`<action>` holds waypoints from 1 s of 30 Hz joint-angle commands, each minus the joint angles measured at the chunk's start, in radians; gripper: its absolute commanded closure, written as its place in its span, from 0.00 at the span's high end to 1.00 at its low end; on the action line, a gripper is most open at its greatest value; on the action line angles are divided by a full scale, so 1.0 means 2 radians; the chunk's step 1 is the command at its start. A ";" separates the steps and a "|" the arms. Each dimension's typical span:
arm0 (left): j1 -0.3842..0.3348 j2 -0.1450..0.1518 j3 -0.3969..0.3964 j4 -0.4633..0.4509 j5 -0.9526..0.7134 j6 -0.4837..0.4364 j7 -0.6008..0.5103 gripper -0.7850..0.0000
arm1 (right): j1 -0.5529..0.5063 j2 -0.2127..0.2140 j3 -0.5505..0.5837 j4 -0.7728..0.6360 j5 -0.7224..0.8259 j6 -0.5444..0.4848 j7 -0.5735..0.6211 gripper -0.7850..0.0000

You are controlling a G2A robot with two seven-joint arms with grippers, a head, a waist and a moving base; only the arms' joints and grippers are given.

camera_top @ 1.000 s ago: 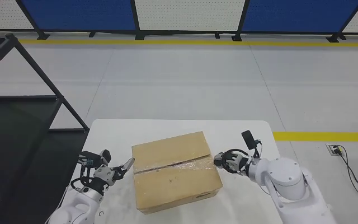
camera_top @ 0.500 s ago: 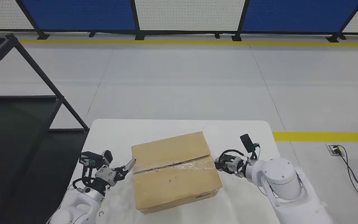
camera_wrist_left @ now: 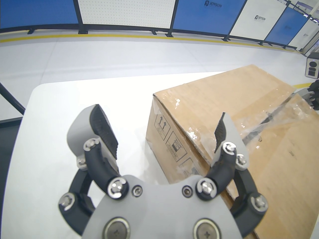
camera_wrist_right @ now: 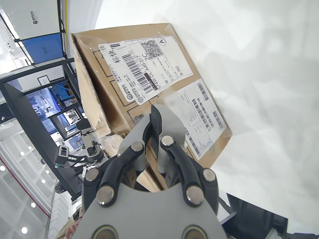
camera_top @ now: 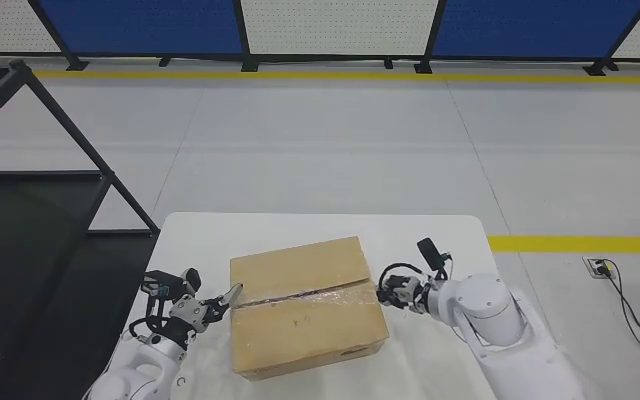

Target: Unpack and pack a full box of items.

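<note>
A closed cardboard box point(camera_top: 305, 310) lies on the white table point(camera_top: 200, 235), with clear tape point(camera_top: 300, 297) along its top seam. My left gripper point(camera_top: 212, 291) is open at the box's left end. In the left wrist view, one finger of the left gripper point(camera_wrist_left: 159, 115) rests over the box's point(camera_wrist_left: 249, 105) top corner and the other hangs over bare table. My right gripper point(camera_top: 383, 292) is shut, its tips against the box's right end. In the right wrist view the right gripper point(camera_wrist_right: 154, 111) touches the labelled side point(camera_wrist_right: 147, 68) by the tape end.
A black metal rack point(camera_top: 60, 180) stands off the table's left side. Bare table point(camera_top: 440, 235) lies behind the box and to its right. Blue and white partition panels point(camera_top: 340, 25) line the far floor.
The box has slid a little to the left, and my right gripper has moved left with it against its end. The left gripper has stayed where it was.
</note>
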 commanded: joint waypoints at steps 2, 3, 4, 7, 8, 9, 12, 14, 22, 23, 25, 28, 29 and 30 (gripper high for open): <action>0.000 0.000 -0.002 0.000 -0.002 0.000 0.002 1.00 | 0.009 0.000 -0.003 0.006 -0.005 0.013 -0.015 0.00; 0.000 0.000 -0.003 0.000 -0.003 0.001 0.005 1.00 | 0.009 -0.001 0.001 -0.002 -0.001 0.009 -0.028 0.00; 0.000 0.000 -0.005 0.000 -0.003 0.003 0.008 1.00 | 0.006 -0.001 0.007 -0.012 0.005 0.005 -0.043 0.00; 0.001 -0.001 -0.013 0.001 -0.010 0.011 0.022 1.00 | -0.011 -0.002 0.019 -0.070 0.020 -0.016 -0.085 0.00; 0.002 -0.001 -0.016 0.001 -0.011 0.015 0.026 1.00 | -0.014 -0.003 0.019 -0.088 0.022 -0.023 -0.091 0.00; 0.003 -0.001 -0.019 0.001 -0.013 0.019 0.029 1.00 | -0.015 -0.003 0.015 -0.099 0.023 -0.027 -0.093 0.00; 0.008 -0.001 -0.030 0.004 -0.014 0.038 0.050 1.00 | 0.012 -0.007 -0.023 -0.103 0.020 -0.040 -0.076 0.00; 0.013 -0.002 -0.037 0.007 -0.017 0.048 0.063 1.00 | 0.047 -0.014 -0.063 -0.080 0.021 -0.044 -0.066 0.00; 0.042 -0.003 -0.071 0.010 -0.044 0.068 0.097 1.00 | 0.203 -0.074 -0.236 0.073 0.085 -0.103 -0.039 0.00; 0.045 -0.003 -0.075 0.009 -0.046 0.068 0.099 1.00 | 0.218 -0.083 -0.253 0.094 0.092 -0.108 -0.039 0.00; 0.050 -0.003 -0.080 0.007 -0.048 0.066 0.100 1.00 | 0.242 -0.100 -0.282 0.131 0.112 -0.118 -0.036 0.00; 0.056 -0.004 -0.084 0.003 -0.052 0.063 0.103 1.00 | 0.271 -0.126 -0.320 0.183 0.133 -0.136 -0.031 0.00; 0.057 -0.004 -0.085 0.003 -0.052 0.063 0.103 1.00 | 0.280 -0.134 -0.329 0.198 0.138 -0.140 -0.032 0.00; 0.058 -0.004 -0.086 0.002 -0.052 0.062 0.102 1.00 | 0.285 -0.142 -0.336 0.210 0.147 -0.148 -0.030 0.00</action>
